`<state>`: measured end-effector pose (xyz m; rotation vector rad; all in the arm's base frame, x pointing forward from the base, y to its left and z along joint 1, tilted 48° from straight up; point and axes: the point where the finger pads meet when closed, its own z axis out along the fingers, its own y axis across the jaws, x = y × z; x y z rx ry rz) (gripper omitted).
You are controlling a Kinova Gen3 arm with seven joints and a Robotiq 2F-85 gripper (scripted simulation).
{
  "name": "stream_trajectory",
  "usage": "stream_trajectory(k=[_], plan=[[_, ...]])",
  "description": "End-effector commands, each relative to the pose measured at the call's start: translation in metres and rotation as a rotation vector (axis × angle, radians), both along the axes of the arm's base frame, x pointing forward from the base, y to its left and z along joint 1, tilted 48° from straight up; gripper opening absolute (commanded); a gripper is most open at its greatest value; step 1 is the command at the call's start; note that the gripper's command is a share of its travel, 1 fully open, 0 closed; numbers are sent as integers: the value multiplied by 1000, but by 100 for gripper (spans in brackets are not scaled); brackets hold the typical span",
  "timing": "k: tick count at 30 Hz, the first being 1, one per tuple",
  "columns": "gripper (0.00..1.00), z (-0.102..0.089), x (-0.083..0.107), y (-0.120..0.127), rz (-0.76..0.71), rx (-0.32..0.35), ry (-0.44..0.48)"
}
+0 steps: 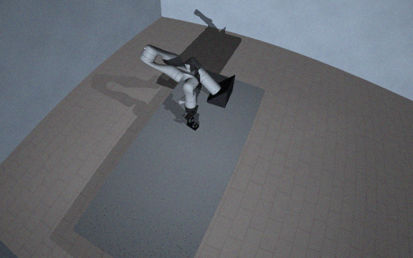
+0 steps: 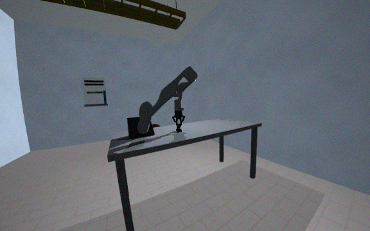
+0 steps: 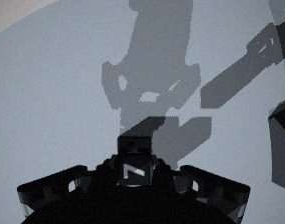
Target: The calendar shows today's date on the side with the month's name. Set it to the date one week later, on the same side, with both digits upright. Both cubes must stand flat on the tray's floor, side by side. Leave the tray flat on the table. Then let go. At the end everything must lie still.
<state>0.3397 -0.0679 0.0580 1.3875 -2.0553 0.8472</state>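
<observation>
Looks like a bare lab or test room. Plain blue-grey walls (image 2: pixel 268 64), tiled floor (image 2: pixel 60 192), one long metal table (image 2: pixel 204 128) on thin legs with an arm (image 2: pixel 169 93) mounted at its end. Small notice board (image 2: pixel 94 92) on the wall, yellow ceiling truss (image 2: pixel 133 11) overhead.

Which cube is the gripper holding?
The dark cube with a white mark facing the wrist camera, clamped in the gripper; no other cube can be made out.

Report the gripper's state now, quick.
Gripper: shut on a cube, a small dark one with a pale mark on its face, held low over the table.
</observation>
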Motion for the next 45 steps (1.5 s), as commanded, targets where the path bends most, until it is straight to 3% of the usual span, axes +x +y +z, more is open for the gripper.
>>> stream_trajectory(k=[1, 45], plan=[[28, 0, 0, 0, 1, 1, -1], [28, -17, -1, -18, 1, 1, -1]])
